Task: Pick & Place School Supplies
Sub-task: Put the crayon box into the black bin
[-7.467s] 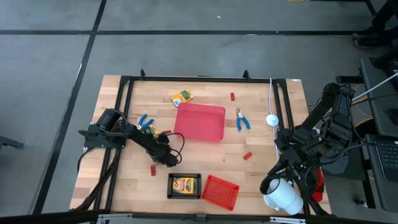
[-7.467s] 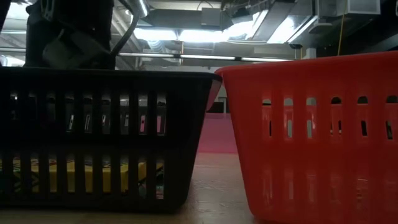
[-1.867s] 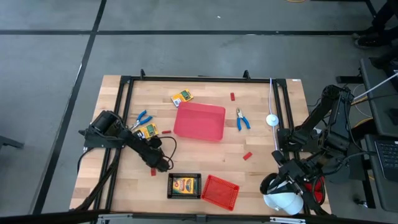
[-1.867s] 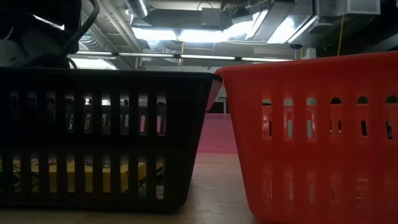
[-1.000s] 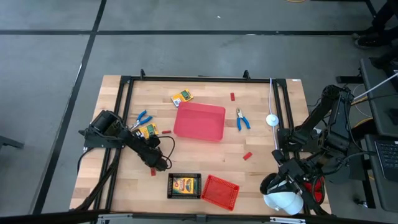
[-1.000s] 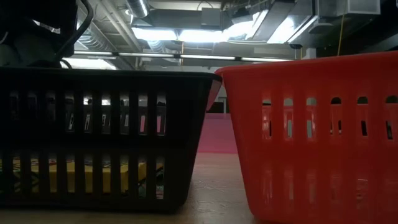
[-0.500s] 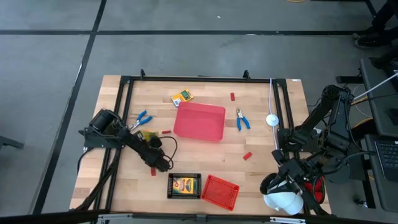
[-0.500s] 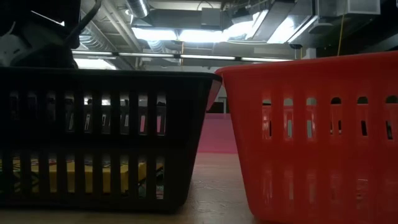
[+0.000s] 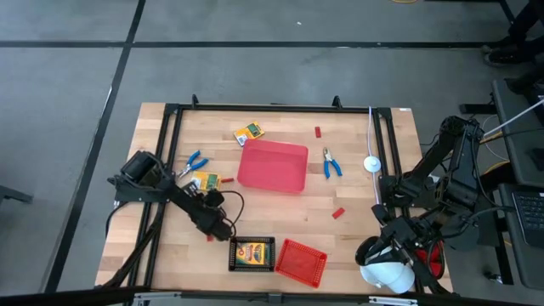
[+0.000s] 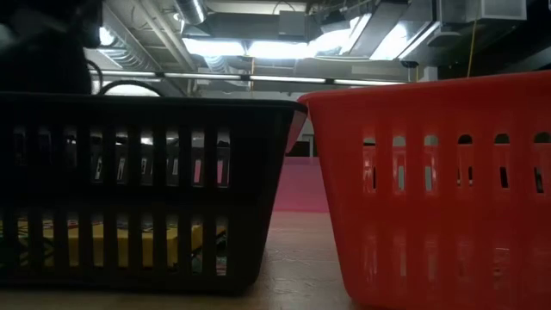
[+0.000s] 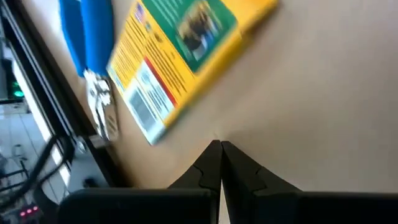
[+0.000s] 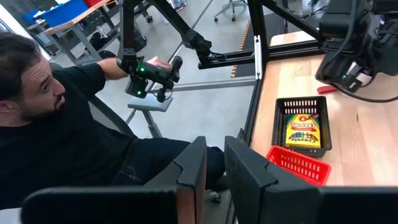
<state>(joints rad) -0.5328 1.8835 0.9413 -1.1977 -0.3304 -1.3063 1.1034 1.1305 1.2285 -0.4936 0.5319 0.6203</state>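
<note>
- The left gripper (image 9: 223, 228) is positioned low over the front-left part of the table (image 9: 357, 178), near a card box; its fingers (image 11: 211, 163) are pressed together with nothing between them.
- The step in hand is judged to be an approach: no item is held, and the card box lies nearest the fingertips.
- For the next move, the fingers would need to be spread and lowered around an item before any lift is attempted (the card box is the nearest candidate).
- A flat yellow-and-green card box (image 9: 204, 180) lies on the wood behind the left arm, with blue-handled pliers (image 9: 195, 161) near it; both are seen close up in the left wrist view.
- A second card box (image 9: 249, 133), further red blocks and a second pair of pliers (image 9: 331, 163) are spread around the smooth red tray (image 9: 274, 166).
- One printed box is already contained in the black basket; the red basket (image 9: 300, 260) beside it is slotted plastic.
- The right gripper (image 12: 214, 163) is parked high over the table's front-right corner, its fingers slightly parted and gripping nothing; a person is seated beyond it.
</note>
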